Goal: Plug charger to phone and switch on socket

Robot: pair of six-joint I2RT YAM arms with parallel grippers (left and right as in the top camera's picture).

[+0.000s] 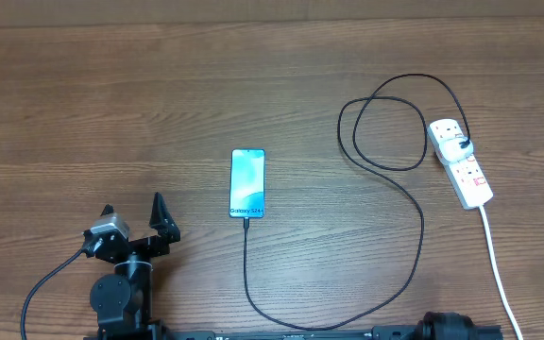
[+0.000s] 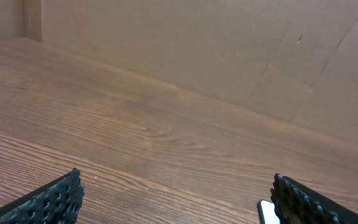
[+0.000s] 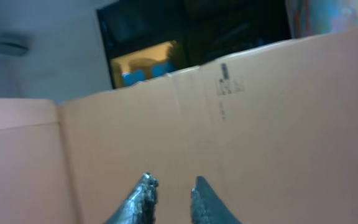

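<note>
Thin charger [image 1: 414,236] strung from phone [image 1: 247,183] at mid-table to socket [image 1: 461,162] at far right
Spread wide and empty, left gripper [image 2: 179,206] near the front edge; barely parted and empty, right gripper [image 3: 173,200] aimed at a cardboard wall [image 3: 278,124]. Probably limp, light cable: best pinched at the stiff connector shell. Probably slick, fragile phone glass; light socket apt to slide, so press straight down

Wood-grain table [image 1: 111,94]. Phone [image 1: 247,183] lies flat, screen up. Charger [image 1: 421,236] cable reaches the phone's bottom edge, sweeps right of the phone, loops, and ends on the socket [image 1: 460,162], well right of the phone. White cord [image 1: 499,274] trails from the socket, further right still.
</note>
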